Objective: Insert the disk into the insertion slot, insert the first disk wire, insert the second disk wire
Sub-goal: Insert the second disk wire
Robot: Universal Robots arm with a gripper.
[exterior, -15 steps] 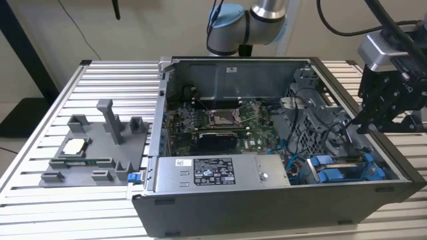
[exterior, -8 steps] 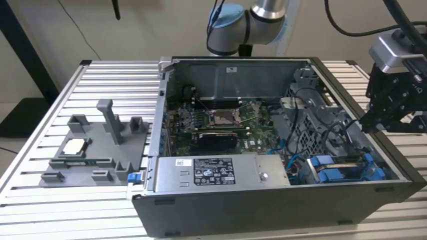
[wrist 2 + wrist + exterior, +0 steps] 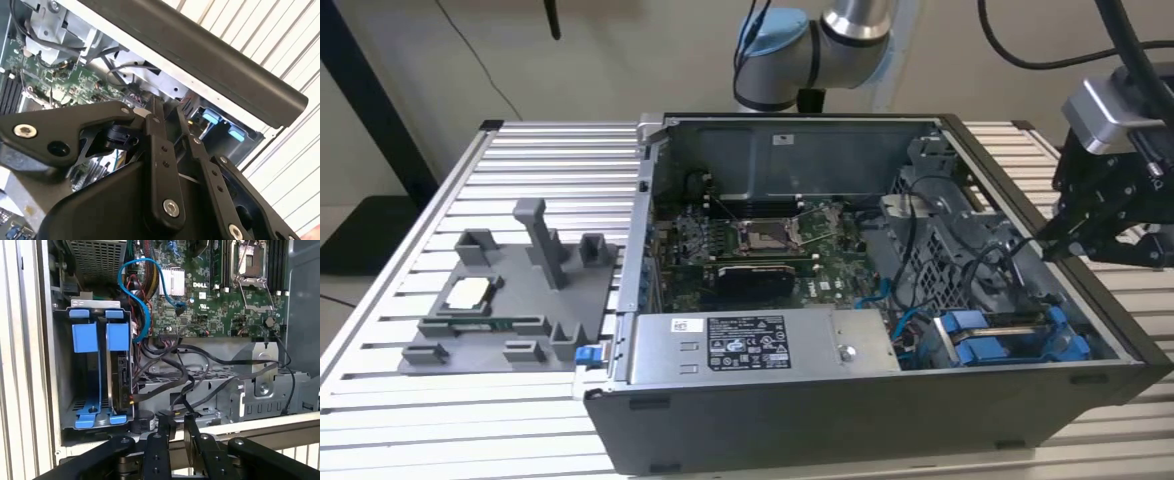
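Gripper (image 3: 179,424), pincer drawn together and empty, hovers by loose cables (image 3: 220,361); disk (image 3: 120,382) sits on edge, lengthwise in slot (image 3: 62,370).

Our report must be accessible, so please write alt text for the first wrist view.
Inside an open computer case, the grey insertion slot with blue rails stands beside the green motherboard; a blue cable and black cables run close by. The black gripper hovers near the case's edge.

insertion slot (image 3: 64,375): grey metal, blue plastic | table (image 3: 547,150): ribbed matt metal
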